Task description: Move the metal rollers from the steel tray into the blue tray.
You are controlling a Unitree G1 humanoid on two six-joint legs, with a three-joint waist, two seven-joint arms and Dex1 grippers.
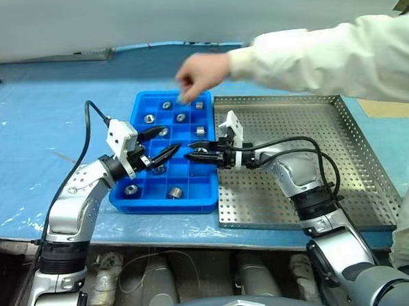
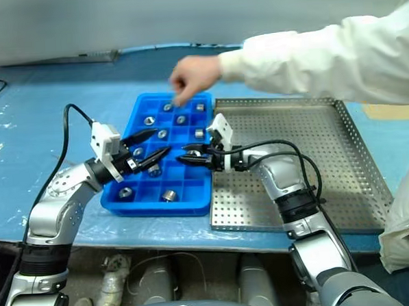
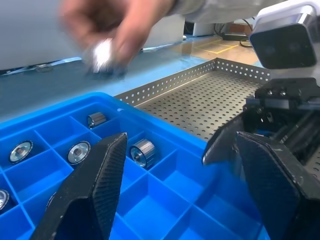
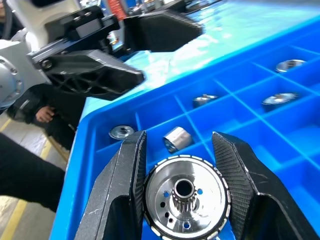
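Right gripper (image 4: 180, 192) is clamped on one round metal part (image 4: 186, 196) above the blue tray (image 1: 193, 198), beside the steel tray (image 1: 357, 186); the open, empty left gripper (image 1: 164, 143) should stand clear, and release suits an unoccupied compartment.

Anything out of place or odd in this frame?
Yes: a person's hand reaches over the far end of the blue tray, into the work area, while the right gripper holds a round metal part over it.
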